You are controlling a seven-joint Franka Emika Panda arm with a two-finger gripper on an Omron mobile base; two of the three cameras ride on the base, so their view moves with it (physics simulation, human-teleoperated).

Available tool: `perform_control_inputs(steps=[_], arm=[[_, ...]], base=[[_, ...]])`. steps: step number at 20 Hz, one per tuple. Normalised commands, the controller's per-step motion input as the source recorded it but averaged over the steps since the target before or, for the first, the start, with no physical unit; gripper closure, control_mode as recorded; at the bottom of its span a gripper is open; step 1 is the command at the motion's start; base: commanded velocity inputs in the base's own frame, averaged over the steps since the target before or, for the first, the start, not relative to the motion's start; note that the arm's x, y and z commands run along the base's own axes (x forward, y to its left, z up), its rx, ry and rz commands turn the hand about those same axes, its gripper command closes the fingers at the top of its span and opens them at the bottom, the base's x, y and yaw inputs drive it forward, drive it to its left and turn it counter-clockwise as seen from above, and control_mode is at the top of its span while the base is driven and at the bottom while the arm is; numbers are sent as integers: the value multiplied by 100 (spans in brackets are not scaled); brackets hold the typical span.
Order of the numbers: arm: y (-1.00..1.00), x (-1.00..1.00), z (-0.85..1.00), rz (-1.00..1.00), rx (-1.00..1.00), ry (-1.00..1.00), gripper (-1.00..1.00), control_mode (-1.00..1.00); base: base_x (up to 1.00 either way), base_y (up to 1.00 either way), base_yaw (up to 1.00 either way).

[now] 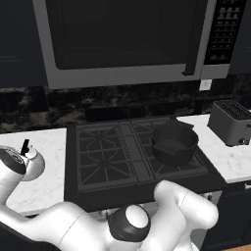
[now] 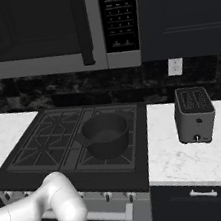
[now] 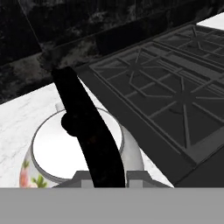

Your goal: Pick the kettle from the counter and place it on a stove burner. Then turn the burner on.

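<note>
The kettle [image 1: 35,165] is at the far left over the white marble counter [image 1: 46,184], close to the cooktop's left edge; whether it rests on the slab I cannot tell. In the hand view the kettle [image 3: 65,151] has a pale lid, a flower print on its side and a black arched handle [image 3: 87,131] running up the middle. My gripper [image 3: 108,179] is shut on that handle, one fingertip on each side. The nearest stove burner [image 1: 100,169] lies just right of the kettle, with another stove burner [image 1: 98,135] behind it. Grates of the stove burner [image 3: 183,100] show at the right.
A wide black pot [image 1: 174,144] sits on the right-hand burners, also seen as the pot [image 2: 105,133]. A toaster [image 1: 231,122] stands on the right counter. A microwave [image 1: 122,39] hangs low above the cooktop. Control knobs [image 2: 106,196] line the stove's front.
</note>
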Motion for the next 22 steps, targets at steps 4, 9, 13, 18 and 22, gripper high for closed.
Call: perform_control_inputs(steps=[4,9,13,18,22], arm=[[-96,0,0,-27,0,0,100,-100],[-100,-8,0,-25,0,0,100,-100],[-100,-9,0,-25,0,0,100,-100],[-80,0,0,-18,0,0,100,-100],[-44,1,0,-10,0,0,100,-100]], base=[[0,0,0],[0,0,0],[0,0,0],[0,0,0],[0,0,0]])
